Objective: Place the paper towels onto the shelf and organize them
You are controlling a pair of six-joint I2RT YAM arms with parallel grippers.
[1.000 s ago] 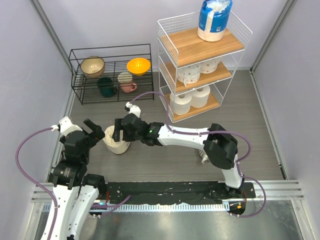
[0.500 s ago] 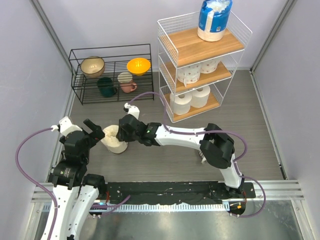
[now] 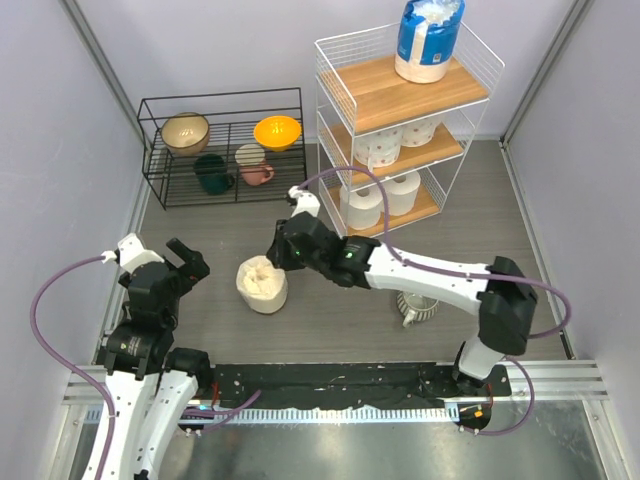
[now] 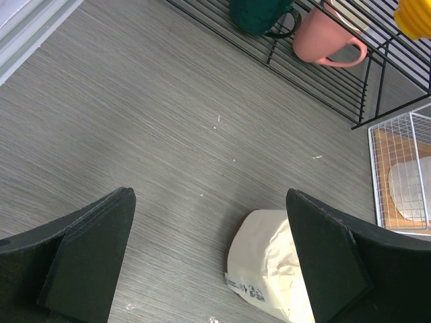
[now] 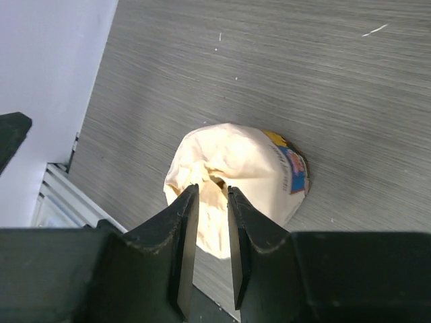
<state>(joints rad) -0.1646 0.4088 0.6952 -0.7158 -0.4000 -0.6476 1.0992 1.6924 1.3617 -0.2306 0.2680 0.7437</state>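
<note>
The cream roll (image 3: pixel 262 284) is found in front of the shelf (image 3: pixel 372 92) and off to its left. The right gripper (image 5: pixel 211 193) is held just above the roll's crinkled top, with its fingers almost together. Whether the wrap is pinched cannot be told. The left gripper (image 4: pixel 209 208) is spread wide, further left of the shelf, with nothing in it. Four white rolls (image 3: pixel 362 206) are kept on the shelf's two lower boards, and the blue-and-white roll (image 3: pixel 428 38) on its top board.
</note>
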